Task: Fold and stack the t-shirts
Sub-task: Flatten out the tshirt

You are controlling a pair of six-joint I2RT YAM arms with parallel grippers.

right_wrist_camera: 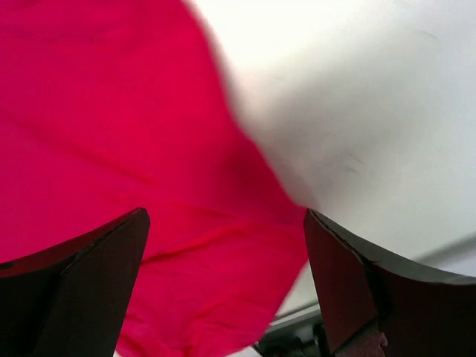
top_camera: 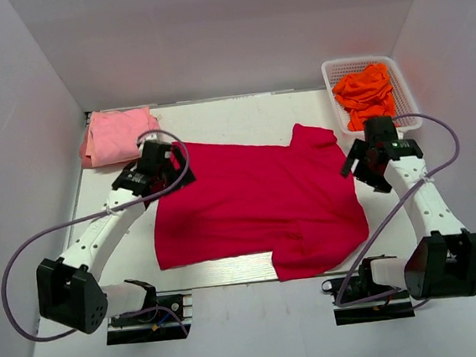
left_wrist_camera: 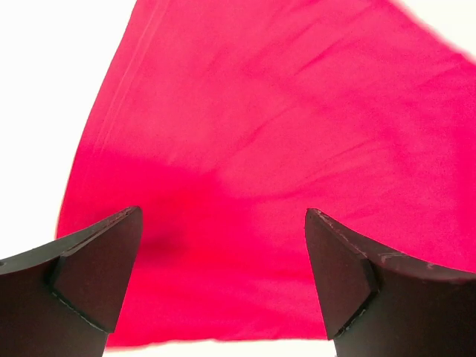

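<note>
A large crimson-red t-shirt (top_camera: 257, 202) lies spread across the middle of the white table, its front edge reaching the table's near edge. My left gripper (top_camera: 166, 170) hovers over its far left corner, open, with only red cloth (left_wrist_camera: 245, 149) below the fingers. My right gripper (top_camera: 357, 167) stands open at the shirt's right edge, above cloth (right_wrist_camera: 119, 134) and bare table, holding nothing. A folded light pink t-shirt (top_camera: 118, 136) rests at the far left. Orange t-shirts (top_camera: 365, 93) are heaped in a basket at the far right.
The white mesh basket (top_camera: 335, 70) sits against the back right corner. Grey walls close in the table on three sides. Both arm bases (top_camera: 145, 310) and their purple cables (top_camera: 26, 249) occupy the near edge.
</note>
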